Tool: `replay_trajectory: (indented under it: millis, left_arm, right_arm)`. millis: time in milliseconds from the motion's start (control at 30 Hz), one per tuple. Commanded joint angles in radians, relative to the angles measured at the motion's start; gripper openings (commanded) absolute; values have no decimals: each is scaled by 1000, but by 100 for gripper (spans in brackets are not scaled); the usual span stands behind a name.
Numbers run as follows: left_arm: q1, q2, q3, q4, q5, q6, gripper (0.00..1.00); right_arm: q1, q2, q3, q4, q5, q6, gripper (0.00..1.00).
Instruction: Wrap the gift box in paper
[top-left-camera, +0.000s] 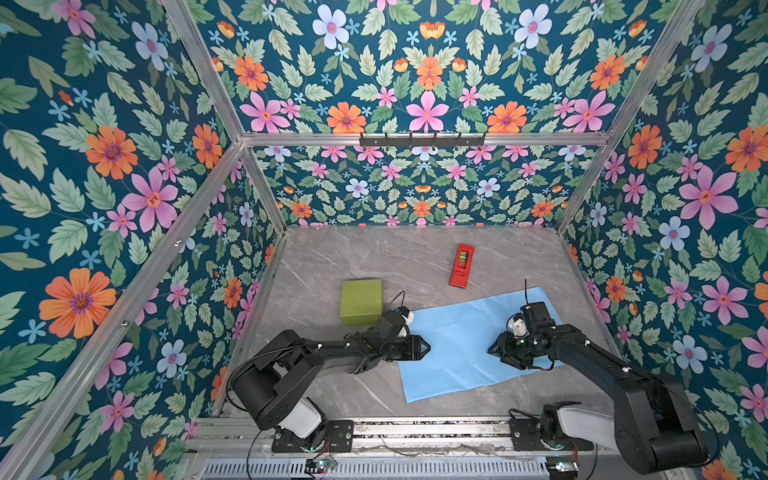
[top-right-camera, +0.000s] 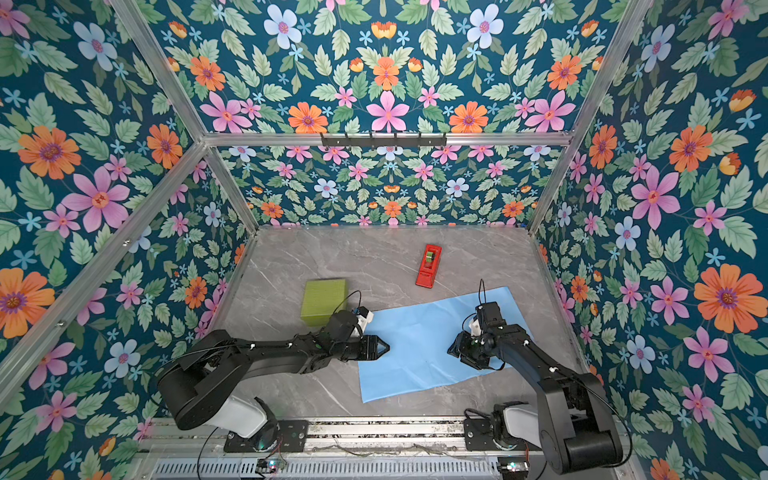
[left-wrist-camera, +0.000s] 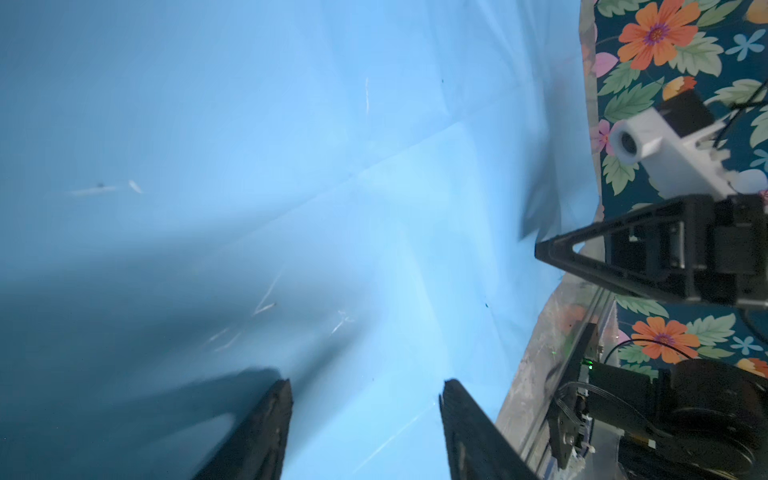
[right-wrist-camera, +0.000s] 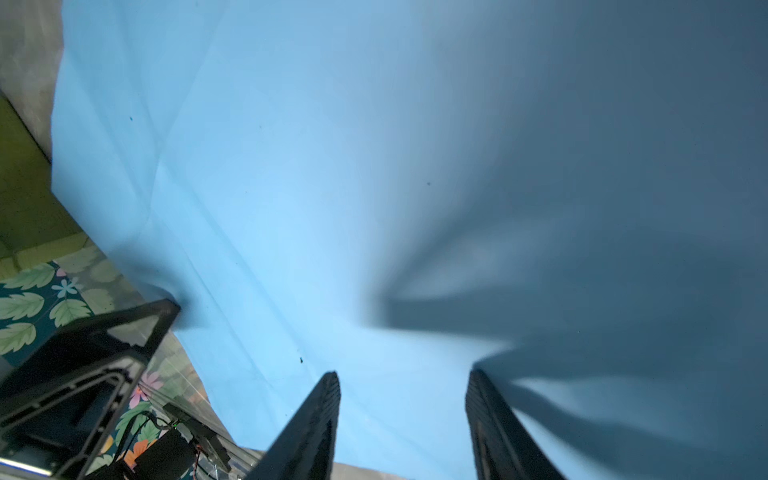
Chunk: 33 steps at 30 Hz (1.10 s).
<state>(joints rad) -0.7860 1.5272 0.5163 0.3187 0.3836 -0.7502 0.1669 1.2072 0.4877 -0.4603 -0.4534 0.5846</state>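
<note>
Paper (top-left-camera: 465, 353) lies flat, presumably to receive gift box (top-left-camera: 360, 301) parked beside; left gripper (top-left-camera: 427, 347) and right gripper (top-left-camera: 492, 349) hover over it, jaws parted, empty.

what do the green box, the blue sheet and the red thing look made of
Gift box: likely cardboard with a matte, finely textured olive covering; faint woven grain, no glare.
Paper: thin matte sheet, probably wrapping paper; fold lines and creases show.
Tape dispenser: seemingly hard moulded plastic, smooth uniform red.
</note>
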Motion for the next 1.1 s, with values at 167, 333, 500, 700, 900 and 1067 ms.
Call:
replay_trajectory:
  millis: [167,333,500,700,900,1067]
  left_arm:
    - [138,-32,-37,-172,-28,112,61]
    - [208,-78,-61,-225,-35,143,61]
    - [264,-115,-77,-299,-66,172,61]
    - [277,-195,-87,-317,-57,163,63]
    - [276,-227,-65,-326,-65,170,67]
    - [277,-208,-38,-328,-25,173,69]
  right_arm:
    - [167,-42,-63,78,47,225,51]
    - [295,19,-39,158,88,315,51]
    - [403,122,12,241,115,374,51]
    - [439,180,78,214,149,353,52]
    - [438,97,110,79,234,300,58]
    - [415,29,83,16,254,258,61]
